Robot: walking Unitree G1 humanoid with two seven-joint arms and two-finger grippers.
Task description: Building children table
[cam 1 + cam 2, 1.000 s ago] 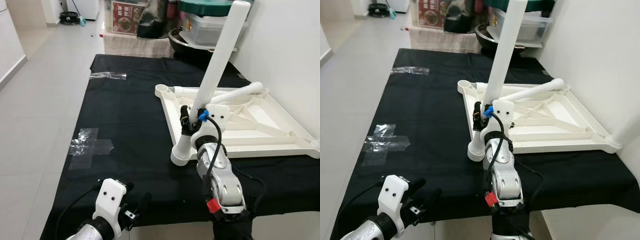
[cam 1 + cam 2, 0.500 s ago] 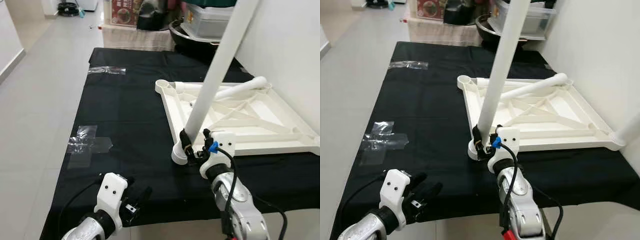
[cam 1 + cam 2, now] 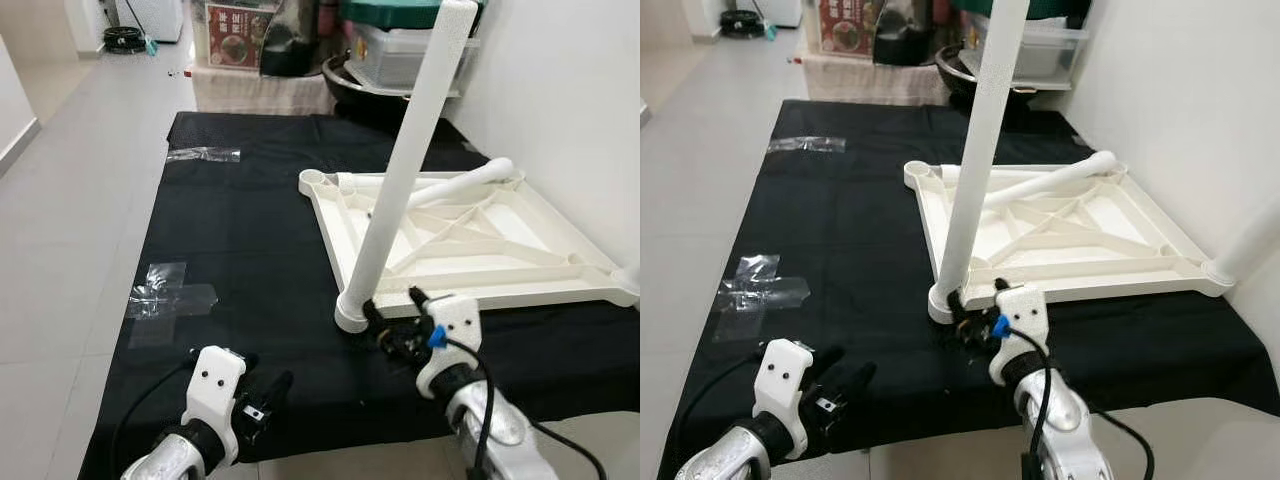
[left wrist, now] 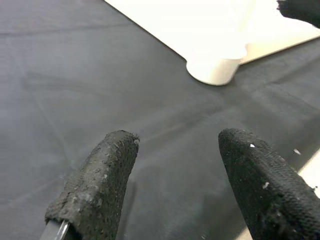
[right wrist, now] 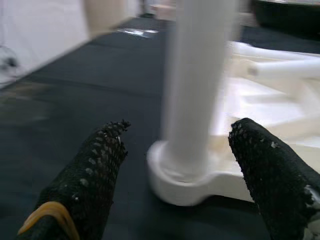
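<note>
A white plastic tabletop (image 3: 470, 240) lies upside down on the black cloth, ribs facing up. One white leg (image 3: 405, 170) stands upright in its near-left corner socket (image 3: 352, 315). A second white leg (image 3: 455, 187) lies loose across the tabletop's far side. My right gripper (image 3: 392, 328) is open just in front of the socket, apart from the standing leg (image 5: 197, 80), fingers (image 5: 95, 170) spread wide. My left gripper (image 3: 262, 395) is open low over the cloth near the front edge, holding nothing, its fingers (image 4: 95, 185) apart.
Black cloth (image 3: 240, 240) covers the work surface, with clear tape patches (image 3: 165, 290) at left and at the far left corner (image 3: 203, 154). A white wall runs along the right. Boxes, a bowl and storage bins (image 3: 400, 50) crowd the far end. Grey tiled floor lies to the left.
My right gripper has let go of the standing leg and drawn back toward me and down. The leg now stands closer to upright. The head camera has shifted slightly.
</note>
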